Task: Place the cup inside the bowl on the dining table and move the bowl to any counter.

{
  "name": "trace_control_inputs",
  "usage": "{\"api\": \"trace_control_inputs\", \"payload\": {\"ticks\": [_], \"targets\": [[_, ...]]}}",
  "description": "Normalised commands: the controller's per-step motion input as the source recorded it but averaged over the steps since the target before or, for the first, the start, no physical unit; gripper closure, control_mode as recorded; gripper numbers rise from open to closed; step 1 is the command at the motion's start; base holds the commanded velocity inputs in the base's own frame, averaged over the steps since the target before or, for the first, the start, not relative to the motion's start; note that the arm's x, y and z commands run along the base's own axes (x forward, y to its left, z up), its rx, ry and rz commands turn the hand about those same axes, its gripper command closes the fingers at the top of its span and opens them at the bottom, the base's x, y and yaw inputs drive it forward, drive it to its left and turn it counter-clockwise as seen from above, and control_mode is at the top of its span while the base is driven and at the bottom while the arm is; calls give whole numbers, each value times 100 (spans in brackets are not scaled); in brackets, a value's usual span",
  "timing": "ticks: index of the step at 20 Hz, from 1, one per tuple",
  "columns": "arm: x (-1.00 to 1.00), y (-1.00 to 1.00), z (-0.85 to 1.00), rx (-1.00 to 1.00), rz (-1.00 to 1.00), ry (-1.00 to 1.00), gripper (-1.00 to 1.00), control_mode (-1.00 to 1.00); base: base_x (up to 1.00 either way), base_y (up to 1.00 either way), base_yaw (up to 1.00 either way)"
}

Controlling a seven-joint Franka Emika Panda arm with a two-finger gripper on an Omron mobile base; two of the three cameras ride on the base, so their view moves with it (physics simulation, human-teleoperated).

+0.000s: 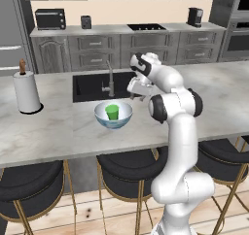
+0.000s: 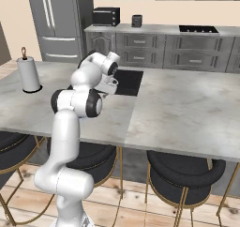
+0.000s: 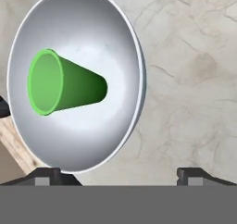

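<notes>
The bright green cup (image 1: 113, 112) stands upright inside the pale blue bowl (image 1: 114, 124) on the dining table (image 1: 48, 129), just in front of the black sink (image 1: 92, 86). In the hand view I look down into the white bowl (image 3: 97, 140) with the cup (image 3: 65, 83) at its middle. My gripper (image 1: 137, 96) hovers just right of the bowl, a little above it, pointing down. It is open and holds nothing. In the hand view my gripper (image 3: 121, 176) has one fingertip (image 3: 46, 174) at the bowl's rim and the other over bare marble. In the right base view my arm hides the bowl.
A paper towel roll (image 1: 26, 91) stands at the table's left end. A faucet (image 1: 111, 81) rises behind the bowl. Black stools (image 1: 126, 168) line the near side. The far counter (image 1: 121, 30) carries a toaster oven (image 1: 50, 19), a toaster (image 1: 86, 21), a cooktop and a coffee machine (image 1: 195, 16).
</notes>
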Motion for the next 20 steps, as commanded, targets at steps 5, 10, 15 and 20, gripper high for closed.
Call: {"api": "trace_control_inputs", "payload": {"ticks": [5,10,15,20], "targets": [[5,14,-10,0,0,0,-100,-100,0,0,0],[9,11,-7,0,-9,0,-100,-100,0,0,0],[23,6,-14,0,-14,0,-100,-100,0,0,0],[19,0,-15,0,-15,1,-100,-100,0,0,0]]}}
